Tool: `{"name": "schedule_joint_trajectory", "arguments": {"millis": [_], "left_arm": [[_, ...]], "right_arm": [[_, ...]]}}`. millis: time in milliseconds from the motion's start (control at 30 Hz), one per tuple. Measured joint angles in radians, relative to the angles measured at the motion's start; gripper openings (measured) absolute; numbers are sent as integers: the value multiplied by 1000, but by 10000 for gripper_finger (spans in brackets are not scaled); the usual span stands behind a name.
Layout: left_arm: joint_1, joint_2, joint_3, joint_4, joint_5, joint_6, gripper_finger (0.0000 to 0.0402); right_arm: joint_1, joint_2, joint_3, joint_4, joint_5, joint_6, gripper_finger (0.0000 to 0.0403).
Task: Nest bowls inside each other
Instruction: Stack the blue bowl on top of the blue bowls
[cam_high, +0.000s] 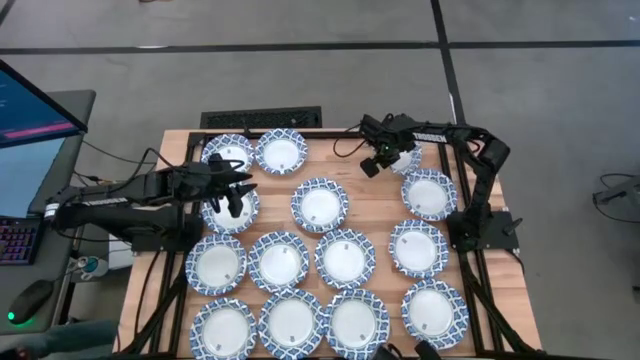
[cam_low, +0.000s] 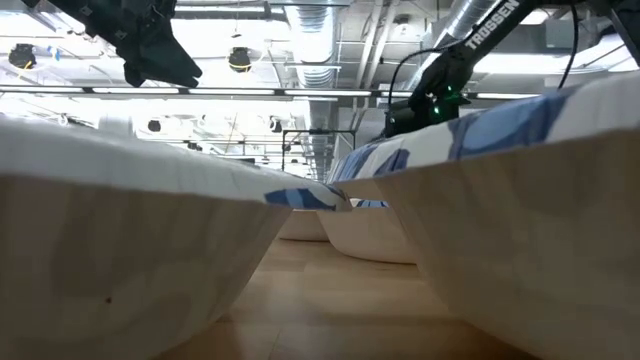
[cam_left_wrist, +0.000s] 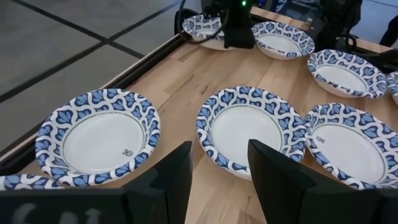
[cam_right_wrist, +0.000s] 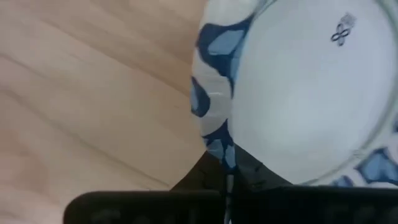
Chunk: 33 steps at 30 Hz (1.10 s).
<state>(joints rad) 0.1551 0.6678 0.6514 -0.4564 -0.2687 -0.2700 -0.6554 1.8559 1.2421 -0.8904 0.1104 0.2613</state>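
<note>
In the right wrist view a bowl rim (cam_right_wrist: 214, 106) fills the frame, and the right pincer (cam_right_wrist: 227, 177) is pressed together on that blue-patterned edge, just above the bare tabletop (cam_right_wrist: 81, 81).

The low view is crowded by near bowl walls (cam_low: 130, 250), with both arms hanging above.

In the left wrist view the left pincer (cam_left_wrist: 217, 177) hovers spread and empty over two bowls lying flat.

From overhead, the bowls (cam_high: 345, 257) lie singly in rows across the tabletop, none visibly nested yet; the right pincer (cam_high: 385, 157) grips one at about one o'clock, the left pincer (cam_high: 232, 190) waits at nine.

The risk, as I judge it: a thin rim pinch may let the bowl tilt or slip on lifting, knocking its neighbour at two o'clock.
</note>
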Motion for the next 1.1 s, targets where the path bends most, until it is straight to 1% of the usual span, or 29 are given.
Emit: {"name": "schedule_joint_trajectory", "arguments": {"millis": [133, 233, 300, 367, 467, 633, 833, 967, 1100], "left_arm": [[0, 0, 0, 2, -1, -4, 147], [1, 15, 0, 3, -6, -4, 147], [8, 30, 0, 3, -5, -4, 147], [17, 52, 1, 7, -4, -4, 147], [33, 90, 1, 13, 0, 6, 147], [66, 121, 1, 67, 80, 16, 147], [67, 111, 1, 80, 99, -13, 147], [54, 111, 1, 79, 108, -24, 147], [40, 111, 1, 80, 107, -24, 147]], "right_arm": [[35, -26, 102, -50, 0, -36, 7], [92, -30, 208, -126, 0, -83, 8], [144, -30, 281, -192, 14, -109, 13], [208, -23, 344, -244, 49, -135, 15], [313, -20, 408, -311, 81, -193, 11], [491, -20, 428, -333, 98, -301, 10], [678, -20, 429, -321, 102, -398, 18], [763, -20, 424, -303, 100, -490, 12], [803, -19, 406, -291, 105, -651, 15]]}}
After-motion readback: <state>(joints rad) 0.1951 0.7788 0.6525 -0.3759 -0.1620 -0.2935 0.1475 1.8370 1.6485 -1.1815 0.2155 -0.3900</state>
